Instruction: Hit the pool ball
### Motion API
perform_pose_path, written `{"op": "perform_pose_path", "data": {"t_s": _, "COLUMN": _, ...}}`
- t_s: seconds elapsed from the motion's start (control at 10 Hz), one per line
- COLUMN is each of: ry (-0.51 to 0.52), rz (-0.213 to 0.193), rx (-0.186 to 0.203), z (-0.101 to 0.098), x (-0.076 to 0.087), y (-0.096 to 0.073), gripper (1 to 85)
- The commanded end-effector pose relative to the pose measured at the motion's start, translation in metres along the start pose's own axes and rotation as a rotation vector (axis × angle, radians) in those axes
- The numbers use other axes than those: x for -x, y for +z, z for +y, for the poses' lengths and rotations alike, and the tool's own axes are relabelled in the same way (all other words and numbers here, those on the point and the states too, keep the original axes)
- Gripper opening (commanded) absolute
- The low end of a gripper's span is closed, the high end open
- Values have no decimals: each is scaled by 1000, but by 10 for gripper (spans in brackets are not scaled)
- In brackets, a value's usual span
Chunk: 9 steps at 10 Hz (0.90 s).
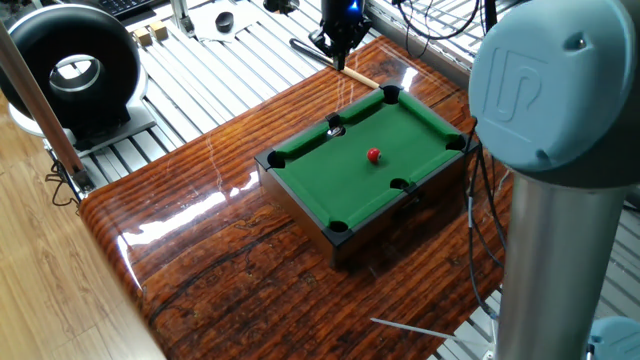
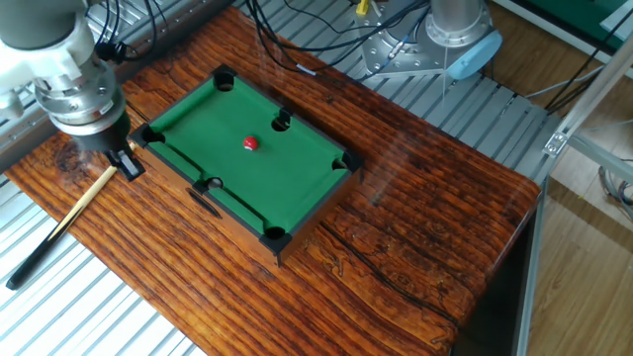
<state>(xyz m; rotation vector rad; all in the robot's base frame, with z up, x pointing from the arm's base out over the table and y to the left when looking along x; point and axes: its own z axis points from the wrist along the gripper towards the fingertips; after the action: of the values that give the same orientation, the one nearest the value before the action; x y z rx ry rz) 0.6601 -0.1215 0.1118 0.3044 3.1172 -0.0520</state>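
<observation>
The pool ball (image 1: 374,155) is a tiny glossy red sphere resting near the middle of the green felt of the miniature pool table (image 1: 340,178). It also shows in the other fixed view (image 2: 250,143), on the same table (image 2: 223,173). A wooden cue stick (image 2: 74,213) lies on the tabletop beside the pool table's left end; its tip end also shows in one fixed view (image 1: 357,78). My gripper (image 2: 125,161) is low over the cue's thin end, just outside the pool table's corner, and shows at the far edge (image 1: 337,52). Its jaws are shut.
The arm's large grey elbow joint (image 1: 555,90) fills the right foreground. A black ring-shaped device (image 1: 72,68) stands at the far left. Cables (image 2: 326,30) run behind the wooden tabletop (image 2: 415,247), near the arm's base (image 2: 460,30). Slatted metal (image 2: 99,316) surrounds it.
</observation>
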Motion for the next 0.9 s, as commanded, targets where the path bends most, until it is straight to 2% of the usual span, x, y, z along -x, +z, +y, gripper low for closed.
{"op": "perform_pose_path", "data": {"t_s": 0.0, "ry": -57, "rz": -30, "rx": -36, "z": -13, "x": 12, "y": 0, "gripper": 10}}
{"op": "perform_pose_path", "data": {"t_s": 0.2, "ry": -124, "rz": -56, "rx": -44, "z": -44, "x": 54, "y": 18, "gripper": 20}}
{"op": "perform_pose_path", "data": {"t_s": 0.3, "ry": -137, "rz": -76, "rx": -48, "z": -52, "x": 66, "y": 31, "gripper": 20}}
{"op": "perform_pose_path", "data": {"t_s": 0.5, "ry": -187, "rz": -148, "rx": -47, "z": -59, "x": 91, "y": 50, "gripper": 47}}
{"op": "perform_pose_path", "data": {"t_s": 0.6, "ry": -190, "rz": -173, "rx": -44, "z": -57, "x": 100, "y": 55, "gripper": 47}}
{"op": "perform_pose_path", "data": {"t_s": 0.7, "ry": -201, "rz": -168, "rx": -35, "z": -54, "x": 99, "y": 56, "gripper": 47}}
{"op": "perform_pose_path", "data": {"t_s": 0.8, "ry": -232, "rz": -131, "rx": -19, "z": -44, "x": 85, "y": 47, "gripper": 60}}
